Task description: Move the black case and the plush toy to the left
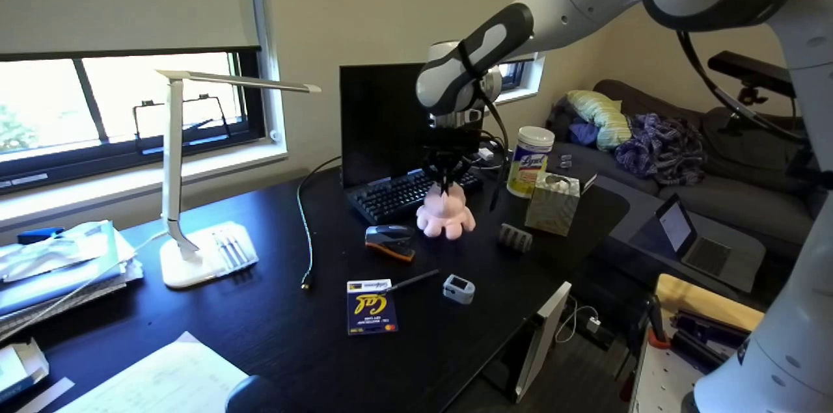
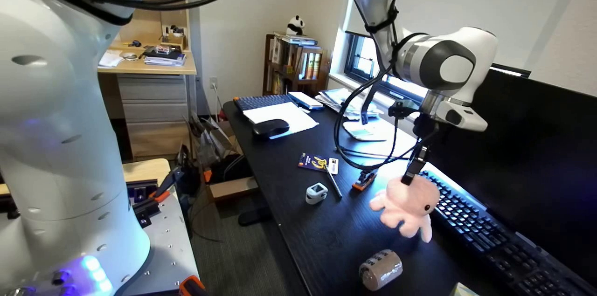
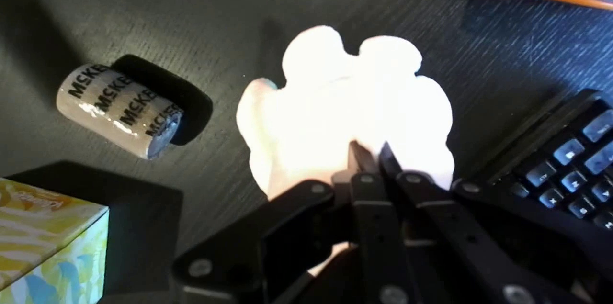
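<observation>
Gripper (image 3: 369, 151), pointing downward, its fingers nearly together and clamped on the head of the pink plush toy (image 2: 413, 203). The toy's body lies directly below the fingertips, legs toward the desk (image 2: 322, 235); whether they touch it is hard to tell. The keyboard (image 1: 390, 199) runs just beside; a wrapped roll (image 3: 119, 110) lies near on the opposite side. Leftward transfer, presumably toward the lamp (image 1: 172, 159), would probably need height to pass the black-and-orange stapler (image 1: 389, 242), near the toy. The black case cannot be identified with certainty.
</observation>
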### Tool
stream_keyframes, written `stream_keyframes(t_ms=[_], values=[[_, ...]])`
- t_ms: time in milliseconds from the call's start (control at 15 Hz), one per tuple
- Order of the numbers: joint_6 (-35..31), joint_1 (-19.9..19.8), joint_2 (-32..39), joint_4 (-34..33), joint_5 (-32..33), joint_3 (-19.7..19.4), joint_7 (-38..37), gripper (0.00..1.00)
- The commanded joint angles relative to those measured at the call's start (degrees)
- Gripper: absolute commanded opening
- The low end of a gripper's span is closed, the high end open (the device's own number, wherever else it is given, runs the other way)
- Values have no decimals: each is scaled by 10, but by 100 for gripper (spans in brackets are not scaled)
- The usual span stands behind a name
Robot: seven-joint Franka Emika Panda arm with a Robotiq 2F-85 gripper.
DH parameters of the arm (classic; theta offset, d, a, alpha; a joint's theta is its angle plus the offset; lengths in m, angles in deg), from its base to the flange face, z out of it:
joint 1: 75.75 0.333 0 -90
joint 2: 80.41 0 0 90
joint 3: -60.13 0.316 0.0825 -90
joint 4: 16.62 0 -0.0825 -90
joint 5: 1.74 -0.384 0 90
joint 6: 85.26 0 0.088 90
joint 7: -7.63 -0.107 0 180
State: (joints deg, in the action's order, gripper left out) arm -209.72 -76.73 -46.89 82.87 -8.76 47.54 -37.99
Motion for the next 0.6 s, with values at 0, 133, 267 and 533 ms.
stream_keyframes(t_ms=[0, 133, 267, 533], values=[[1, -8, 2, -1, 5, 7, -3, 1], [-8, 17, -3, 4, 40, -23, -72, 1], [-18, 36, -23, 17, 73, -42, -144, 1], [-44, 72, -95, 58, 145, -55, -262, 1]])
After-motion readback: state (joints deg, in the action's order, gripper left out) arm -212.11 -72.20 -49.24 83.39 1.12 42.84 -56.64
